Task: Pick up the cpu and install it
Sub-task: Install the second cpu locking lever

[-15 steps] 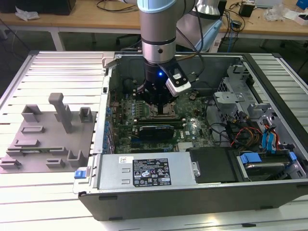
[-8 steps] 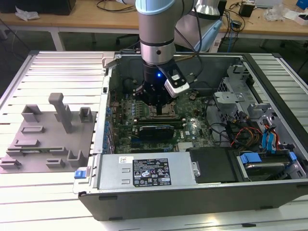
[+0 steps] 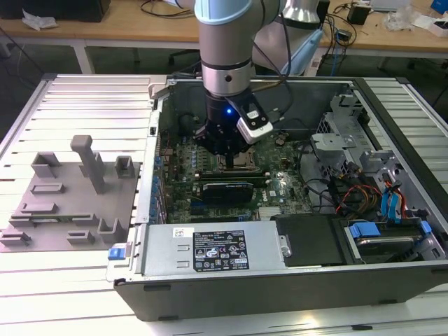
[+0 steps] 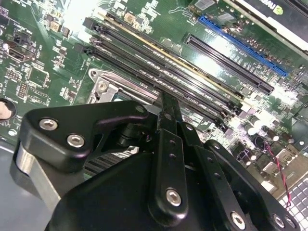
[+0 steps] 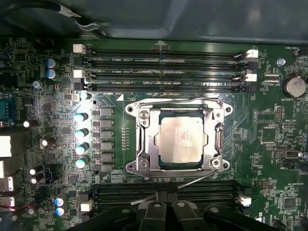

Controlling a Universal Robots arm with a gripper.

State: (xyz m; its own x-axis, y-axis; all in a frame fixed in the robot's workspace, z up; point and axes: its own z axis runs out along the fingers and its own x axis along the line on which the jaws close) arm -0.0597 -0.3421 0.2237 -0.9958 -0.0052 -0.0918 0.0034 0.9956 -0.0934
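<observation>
First wrist view: the cpu lies flat inside the socket frame on the motherboard, apparently seated. Judged best practice: keep it square and level, never forced. The gripper hovers just above; its fingers are clenched on nothing.

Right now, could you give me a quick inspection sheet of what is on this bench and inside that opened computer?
Surface: ribbed pale metal table carrying an open grey computer case.
Job's things: small square silver-topped cpu lies inside the metal socket frame on the green motherboard.
Clutter: grey fixture plate with upright pegs at the exterior view's left.
Grippers: black gripper hangs low over the socket.
Cables: red and orange wires inside the case.
Surroundings: wooden desks behind.
</observation>
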